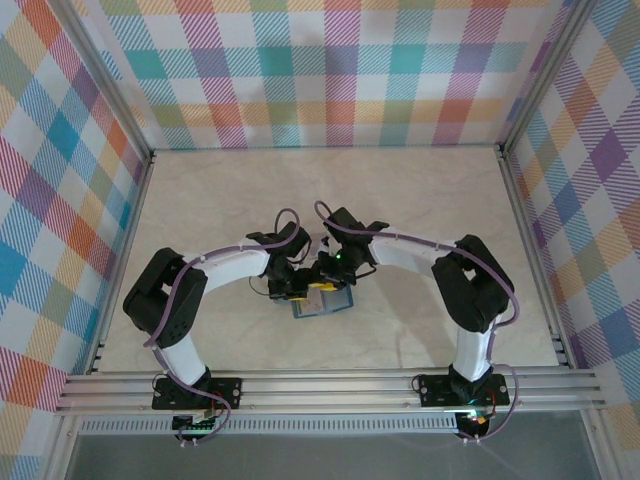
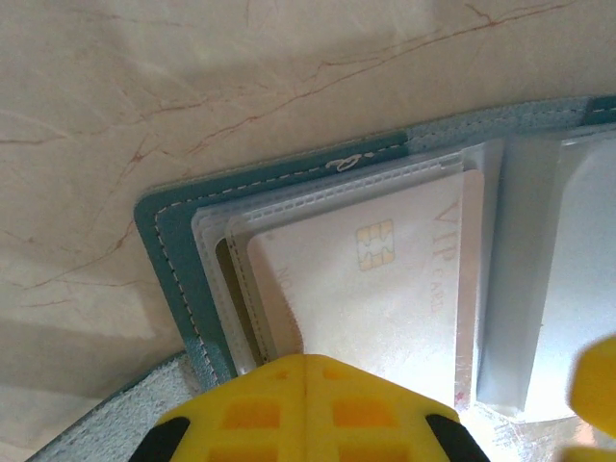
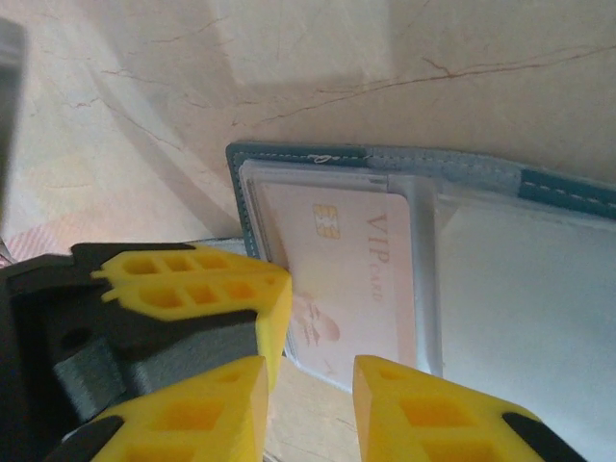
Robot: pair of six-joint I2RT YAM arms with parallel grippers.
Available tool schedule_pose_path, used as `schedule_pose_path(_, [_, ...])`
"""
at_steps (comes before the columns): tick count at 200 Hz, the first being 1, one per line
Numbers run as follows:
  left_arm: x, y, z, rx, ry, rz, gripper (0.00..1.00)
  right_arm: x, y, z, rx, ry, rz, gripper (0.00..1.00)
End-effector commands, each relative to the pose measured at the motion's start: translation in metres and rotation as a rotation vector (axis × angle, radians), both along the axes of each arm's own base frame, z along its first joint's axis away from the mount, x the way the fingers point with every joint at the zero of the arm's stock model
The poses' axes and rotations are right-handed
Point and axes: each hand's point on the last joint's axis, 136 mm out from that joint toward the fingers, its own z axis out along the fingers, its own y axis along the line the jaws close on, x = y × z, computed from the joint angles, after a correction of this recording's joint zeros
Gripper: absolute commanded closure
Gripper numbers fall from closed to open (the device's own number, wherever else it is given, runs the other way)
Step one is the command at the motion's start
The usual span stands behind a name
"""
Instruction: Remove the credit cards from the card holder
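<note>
The teal card holder (image 2: 164, 241) lies open on the table, its clear slot pockets facing up. A pale credit card (image 2: 385, 298) with a gold chip and "VIP card" print sits in the left pocket. My left gripper (image 2: 306, 361) is shut, and its yellow tip presses on the near edge of the holder over the card. In the right wrist view the same card (image 3: 346, 279) lies just beyond my right gripper (image 3: 310, 380). That gripper is open, with bare table showing in the gap. The left gripper (image 3: 279, 289) rests beside it at the holder's left edge (image 3: 236, 192). From above, both grippers meet over the holder (image 1: 325, 305).
The holder's right half (image 3: 520, 289) holds empty clear sleeves. Marble-patterned tabletop (image 1: 420, 200) spreads all around, inside checkered walls (image 1: 330, 70). A yellow finger of the right gripper (image 2: 595, 385) shows at the right edge of the left wrist view.
</note>
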Motion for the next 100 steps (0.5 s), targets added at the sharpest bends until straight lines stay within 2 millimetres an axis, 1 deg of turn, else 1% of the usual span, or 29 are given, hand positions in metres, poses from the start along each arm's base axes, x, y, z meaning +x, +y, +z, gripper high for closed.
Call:
schedule_pose_path(1, [-0.010,0.009,-0.008,0.050,0.018,-0.016,1.00,-0.003,0.007,-0.007,0.038,0.041,0.002,0.68])
schedule_pose_path(31, [-0.010,0.009,-0.007,0.048,0.018,-0.013,1.00,-0.004,0.010,-0.013,0.049,0.060,0.011,0.67])
schedule_pose_path(100, [-0.010,0.009,-0.005,0.044,0.011,-0.014,1.00,-0.006,0.006,-0.029,0.015,0.077,0.016,0.67])
